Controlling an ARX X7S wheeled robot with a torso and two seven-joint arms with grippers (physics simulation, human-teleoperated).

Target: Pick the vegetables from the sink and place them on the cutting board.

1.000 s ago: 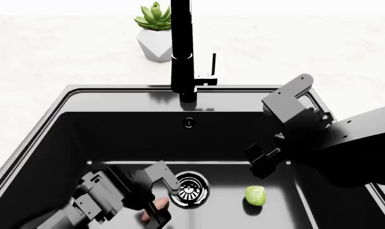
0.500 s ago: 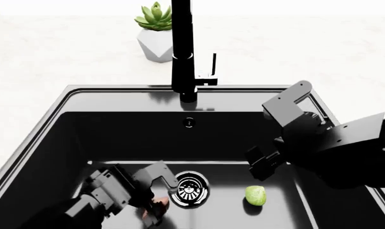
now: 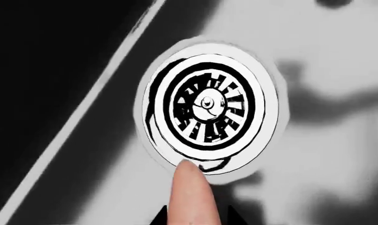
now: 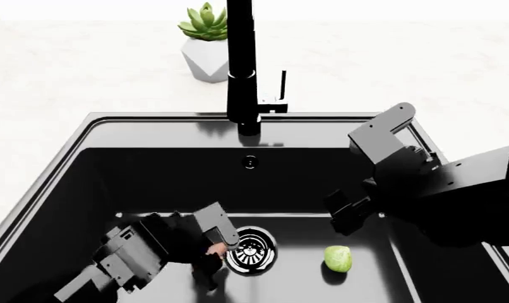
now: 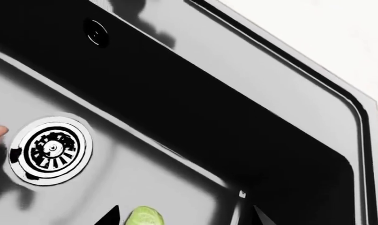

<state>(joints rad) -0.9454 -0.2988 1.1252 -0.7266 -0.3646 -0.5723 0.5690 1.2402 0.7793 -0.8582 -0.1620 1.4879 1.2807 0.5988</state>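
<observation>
Left tool (image 4: 214, 251) clamped on tuber (image 3: 190, 194), tip at drain (image 4: 249, 250) rim; right tool (image 4: 365, 172) apart above sprout (image 4: 338, 259), near sink (image 4: 86, 136) wall.

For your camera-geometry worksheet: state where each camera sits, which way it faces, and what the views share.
Head view: above, facing down into the sink; both arms show.
Left wrist view: near the left end effector, facing the drain and tuber.
Right wrist view: near the right end effector, facing the sprout.
Shared: all show the drain.
</observation>
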